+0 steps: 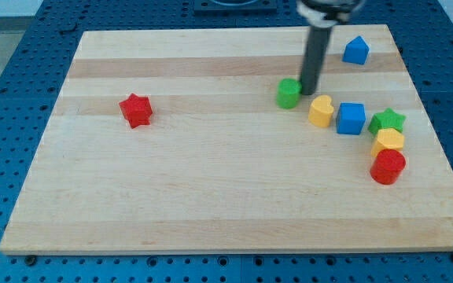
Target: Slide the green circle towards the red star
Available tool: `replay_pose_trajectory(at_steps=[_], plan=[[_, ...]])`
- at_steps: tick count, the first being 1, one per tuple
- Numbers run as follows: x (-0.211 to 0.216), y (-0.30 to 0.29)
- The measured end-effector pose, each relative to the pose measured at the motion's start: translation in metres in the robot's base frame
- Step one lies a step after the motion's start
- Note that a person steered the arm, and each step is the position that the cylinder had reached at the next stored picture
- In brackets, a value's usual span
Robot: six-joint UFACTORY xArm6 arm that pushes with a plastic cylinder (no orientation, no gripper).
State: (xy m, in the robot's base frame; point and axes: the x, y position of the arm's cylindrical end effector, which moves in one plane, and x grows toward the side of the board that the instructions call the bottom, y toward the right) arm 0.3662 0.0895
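Note:
The green circle [289,93] sits on the wooden board [211,196] right of centre, near the view's top. The red star [136,110] lies far to its left, at about the same height. My tip [308,93] stands just right of the green circle, touching or nearly touching its right side. The dark rod rises from there to the view's top edge.
A yellow heart [321,112] and a blue cube [351,119] lie right of the tip. A green star [388,121], a yellow block [388,141] and a red cylinder [388,167] cluster at the right. A blue block [356,50] sits top right.

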Motion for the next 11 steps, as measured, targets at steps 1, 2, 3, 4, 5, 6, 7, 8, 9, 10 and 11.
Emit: replay_pose_trajectory(at_steps=[1,2,3,4,5,6,7,8,9,10,11], plan=[[0.026,-0.067],[0.042,-0.094],[0.042,-0.082],[0.051,-0.078],[0.075,-0.089],[0.089,-0.123],[0.085,-0.133],[0.084,-0.131],[0.084,-0.111],[0.075,-0.098],[0.067,-0.104]])
